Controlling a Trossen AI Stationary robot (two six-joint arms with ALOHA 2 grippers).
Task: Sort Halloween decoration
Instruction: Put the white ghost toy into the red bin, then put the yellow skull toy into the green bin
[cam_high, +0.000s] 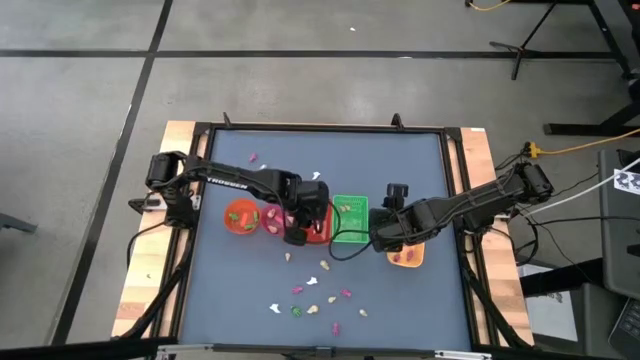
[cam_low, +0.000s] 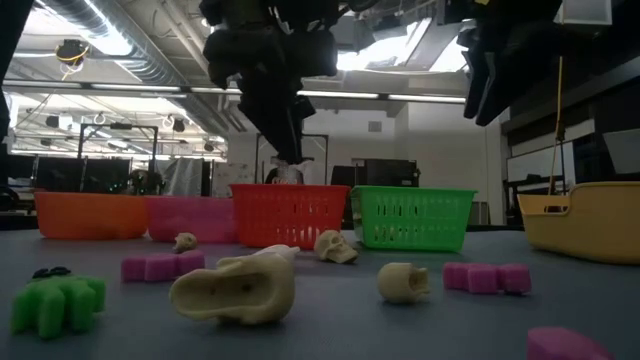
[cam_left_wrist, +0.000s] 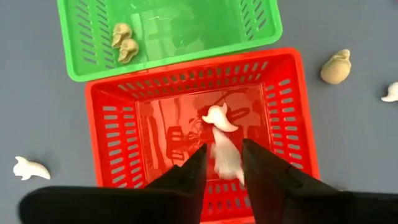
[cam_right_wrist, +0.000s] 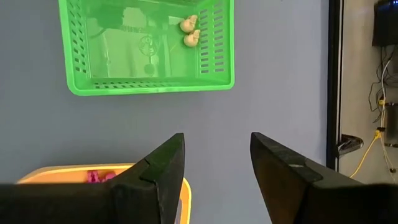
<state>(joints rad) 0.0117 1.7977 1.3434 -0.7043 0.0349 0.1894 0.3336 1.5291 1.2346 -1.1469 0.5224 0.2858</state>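
My left gripper (cam_left_wrist: 224, 163) hangs over the red basket (cam_left_wrist: 124, 134), fingers apart and pointing steeply down. A white ghost-shaped trinket (cam_left_wrist: 221, 134) shows blurred in the gap between the fingertips, above the basket's floor; the low view shows it (cam_low: 289, 171) just under the fingertips. My right gripper (cam_right_wrist: 217, 155) stands open and holds nothing, above the bare table between the green basket (cam_right_wrist: 93, 74) and the yellow tray (cam_right_wrist: 37, 174). Two cream skulls (cam_left_wrist: 123, 42) lie in the green basket. Pink trinkets (cam_right_wrist: 99, 177) lie in the yellow tray. My left gripper has the white trinket's blurred lower end (cam_left_wrist: 229, 163) in the gap between its two fingers, which point down from above. I cannot tell whether either finger touches it. The trinket is clear of the basket's floor.
An orange bowl (cam_high: 240, 216) and a pink tray (cam_high: 272, 218) stand left of the red basket. Several loose trinkets, pink, green, white and cream (cam_high: 312, 298), are strewn over the near half of the table. A cream skull (cam_left_wrist: 336, 66) lies beside the red basket.
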